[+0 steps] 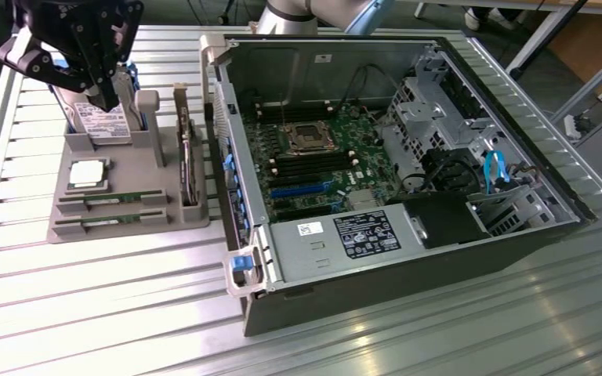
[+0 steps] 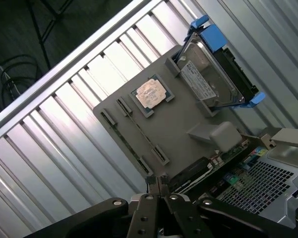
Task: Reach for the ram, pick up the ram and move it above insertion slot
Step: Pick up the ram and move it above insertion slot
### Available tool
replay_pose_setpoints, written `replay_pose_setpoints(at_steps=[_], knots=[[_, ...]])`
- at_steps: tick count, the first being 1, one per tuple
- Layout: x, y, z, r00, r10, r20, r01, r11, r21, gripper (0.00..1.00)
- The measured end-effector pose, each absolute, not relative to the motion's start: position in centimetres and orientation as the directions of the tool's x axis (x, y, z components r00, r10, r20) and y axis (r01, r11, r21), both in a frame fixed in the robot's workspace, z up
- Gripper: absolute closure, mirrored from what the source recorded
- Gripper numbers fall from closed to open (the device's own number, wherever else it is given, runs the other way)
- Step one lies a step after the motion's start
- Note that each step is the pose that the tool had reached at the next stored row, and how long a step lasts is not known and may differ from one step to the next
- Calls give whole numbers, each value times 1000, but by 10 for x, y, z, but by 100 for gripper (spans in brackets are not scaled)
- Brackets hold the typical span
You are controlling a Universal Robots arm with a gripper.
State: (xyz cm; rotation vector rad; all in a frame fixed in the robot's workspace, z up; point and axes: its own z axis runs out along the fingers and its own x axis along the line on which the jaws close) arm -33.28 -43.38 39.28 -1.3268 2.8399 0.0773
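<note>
Ram (image 1: 113,200) stands on its long edge in holders on the grey tray (image 1: 123,176), at the end opposite the drive. It is a long, thin green strip with small dark chips along it, and its two ends sit in grey clips. A second strip (image 1: 110,222) of the same look lies parallel just beside it, nearer the tray's end edge. The top edges of both are uncovered.

A square silver processor (image 1: 88,173) rests flat on the tray between the ram and the drive (image 1: 103,121). The drive stands on edge at the other end, white label showing, blue rails on its sides. A grey post (image 1: 147,106) rises beside the drive. A dark card (image 1: 187,160) stands upright along the tray side facing the case.

The gripper (image 2: 158,179) hangs high above the ram end of the tray, with its fingers pressed together and nothing between them.

The tray sits on the slatted bench (image 1: 92,298) near the exterior view's left edge. The open case (image 1: 385,266) lies just beside it, its board (image 1: 328,160) showing a socket and dark slots.
</note>
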Motion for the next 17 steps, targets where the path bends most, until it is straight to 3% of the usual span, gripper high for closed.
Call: replay_pose_setpoints(at_steps=[17], knots=[[-333,-434,393,-497,-868,-26,-868,495,42,90]])
